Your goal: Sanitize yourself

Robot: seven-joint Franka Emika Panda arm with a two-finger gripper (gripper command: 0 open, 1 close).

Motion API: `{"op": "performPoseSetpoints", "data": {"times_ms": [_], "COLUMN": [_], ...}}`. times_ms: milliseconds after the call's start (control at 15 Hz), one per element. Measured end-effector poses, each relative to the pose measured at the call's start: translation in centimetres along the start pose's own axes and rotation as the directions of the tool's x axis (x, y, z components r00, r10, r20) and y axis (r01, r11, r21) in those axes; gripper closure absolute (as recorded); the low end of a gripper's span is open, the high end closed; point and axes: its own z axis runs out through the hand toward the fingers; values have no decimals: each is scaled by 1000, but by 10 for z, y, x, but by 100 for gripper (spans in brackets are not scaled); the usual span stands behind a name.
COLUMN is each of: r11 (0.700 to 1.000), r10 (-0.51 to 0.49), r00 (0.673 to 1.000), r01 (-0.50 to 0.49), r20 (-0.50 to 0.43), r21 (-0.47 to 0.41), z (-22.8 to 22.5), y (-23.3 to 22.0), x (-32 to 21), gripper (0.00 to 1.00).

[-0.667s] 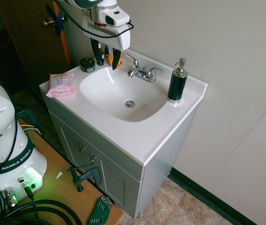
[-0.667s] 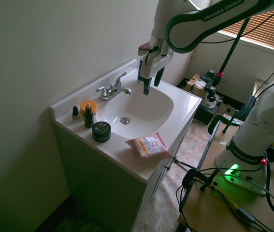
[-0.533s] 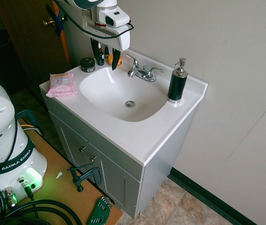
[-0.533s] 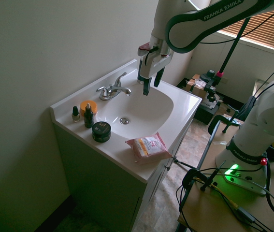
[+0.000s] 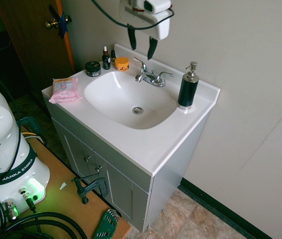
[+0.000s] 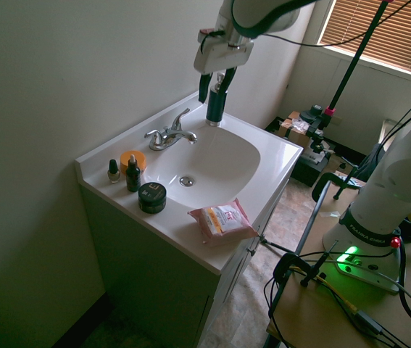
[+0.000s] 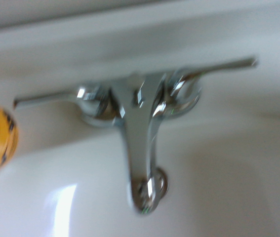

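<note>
My white arm's boxy gripper head [image 5: 148, 9] hangs high above the back of the sink, over the chrome faucet [image 5: 150, 77]. The gripper [image 5: 141, 44] points down, its two dark fingers [image 5: 152, 48] open with nothing between them. From the other side the gripper [image 6: 211, 87] hangs just in front of the dark soap dispenser [image 6: 214, 112]. That dispenser [image 5: 188, 88], with a silver pump, stands on the counter's back right corner, right of and below the gripper. The wrist view shows the faucet [image 7: 140, 128] blurred from above.
White sink basin [image 5: 116, 97] in a grey vanity. An orange jar [image 5: 122, 63], a dropper bottle [image 5: 106, 58] and a black jar [image 5: 93, 68] stand at the back left. A pink wipes pack [image 5: 64, 89] lies on the left corner. The wall runs close behind the gripper.
The gripper has risen well above the basin and shifted toward the faucet and the wall. Its fingers have stayed open.
</note>
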Motion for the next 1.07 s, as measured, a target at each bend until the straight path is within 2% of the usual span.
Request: {"op": "performPoseSetpoints", "data": {"times_ms": [200, 467, 1067], "r11": [998, 991, 976], "r10": [64, 135, 216], "r00": [998, 991, 976], "r01": [-64, -135, -216], "r20": [-7, -5, 2], "r21": [14, 19, 1], "z": [-12, -18, -12], "y": [-15, -10, 25], "x": [53, 97, 142], "gripper": [100, 100, 100]}}
